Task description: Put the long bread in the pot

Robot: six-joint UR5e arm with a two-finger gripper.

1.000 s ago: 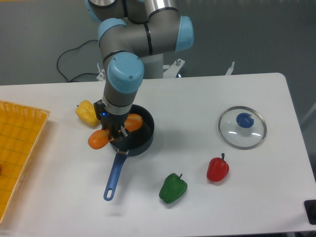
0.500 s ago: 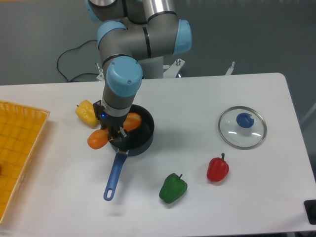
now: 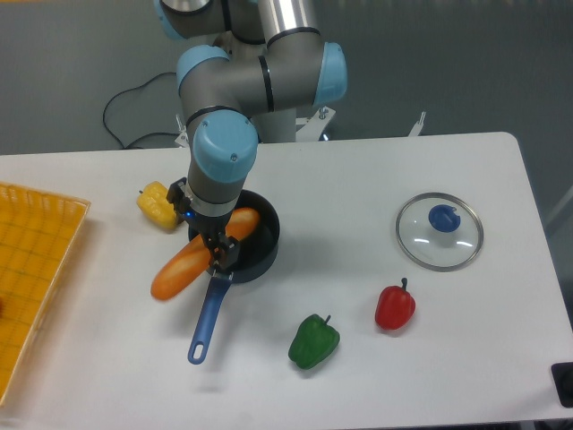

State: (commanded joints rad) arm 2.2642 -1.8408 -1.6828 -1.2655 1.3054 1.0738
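The long bread is a glossy orange loaf lying slanted across the left rim of the pot. Its right end rests inside the pot, and its left end hangs out, down toward the table. The pot is dark and round, with a long blue handle pointing toward the front edge. My gripper points down over the pot's left rim. Its fingers straddle the middle of the loaf and look slack around it. The arm's wrist hides the back left of the pot.
A yellow pepper lies just left of the arm. A green pepper and a red pepper sit in front to the right. The glass lid with a blue knob lies at the right. An orange basket fills the left edge.
The loaf has tipped: its left end dropped down and to the left, and more of its length shows. Its right end stayed in the pot. The wrist barely moved.
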